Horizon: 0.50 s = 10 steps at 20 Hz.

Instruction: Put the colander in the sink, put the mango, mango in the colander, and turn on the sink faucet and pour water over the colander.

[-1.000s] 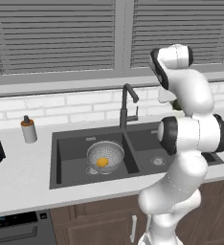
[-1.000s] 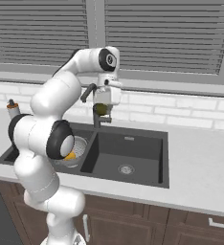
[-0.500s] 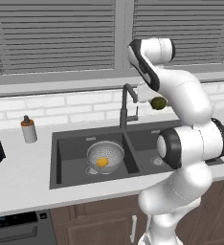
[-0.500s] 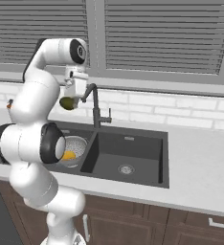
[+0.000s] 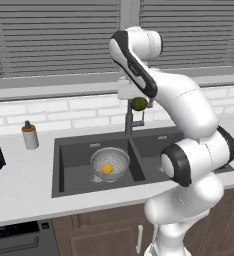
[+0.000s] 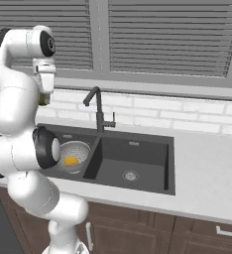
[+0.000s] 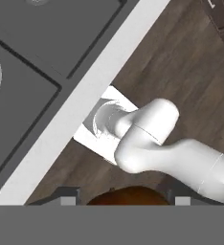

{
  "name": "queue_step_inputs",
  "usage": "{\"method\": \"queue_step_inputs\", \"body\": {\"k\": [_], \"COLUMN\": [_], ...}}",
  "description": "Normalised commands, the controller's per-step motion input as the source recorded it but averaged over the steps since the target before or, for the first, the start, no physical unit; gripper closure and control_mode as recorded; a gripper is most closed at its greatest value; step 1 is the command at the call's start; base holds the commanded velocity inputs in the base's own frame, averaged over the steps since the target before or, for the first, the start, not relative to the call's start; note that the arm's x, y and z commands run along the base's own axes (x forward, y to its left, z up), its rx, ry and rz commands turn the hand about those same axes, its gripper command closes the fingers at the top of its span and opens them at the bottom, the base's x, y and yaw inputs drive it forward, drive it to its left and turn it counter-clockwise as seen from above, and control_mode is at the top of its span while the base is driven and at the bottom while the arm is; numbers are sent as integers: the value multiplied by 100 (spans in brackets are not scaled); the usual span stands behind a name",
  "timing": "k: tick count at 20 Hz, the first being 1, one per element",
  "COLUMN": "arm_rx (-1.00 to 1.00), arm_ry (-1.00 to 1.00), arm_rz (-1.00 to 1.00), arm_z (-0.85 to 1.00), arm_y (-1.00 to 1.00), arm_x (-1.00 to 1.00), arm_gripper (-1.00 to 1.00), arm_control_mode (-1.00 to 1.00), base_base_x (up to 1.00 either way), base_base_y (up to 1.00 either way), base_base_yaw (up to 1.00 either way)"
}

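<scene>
1. My gripper (image 5: pixel 139 106) was up high above the sink (image 5: pixel 69 167), beside the sink faucet (image 5: pixel 129 121), clamped on the darker greenish mango (image 5: pixel 139 103).
2. The colander (image 5: pixel 109 163) sat in the left basin.
3. The yellow-orange mango (image 5: pixel 106 170) lay inside the colander.
4. A small bottle (image 5: pixel 29 135) stood on the counter (image 5: pixel 24 175), left of the sink.

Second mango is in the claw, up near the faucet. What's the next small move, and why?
Probably swing left and lower toward the colander. It sits in the sink's left basin holding only the yellow mango, while the claw carries the greenish mango high beside the faucet.
</scene>
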Motion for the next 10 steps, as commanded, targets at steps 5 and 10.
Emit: {"method": "queue_step_inputs", "body": {"k": [5,10], "arm_rx": [-16,-1], "arm_ry": [-36,-22], "arm_rz": [4,11], "arm_z": [-29,-32], "arm_y": [70,14], "arm_x": [0,8], "arm_gripper": [100,100], "arm_control_mode": [-100,-100], "base_base_x": [0,0], "base_base_y": [0,0], "base_base_yaw": [0,0]}}
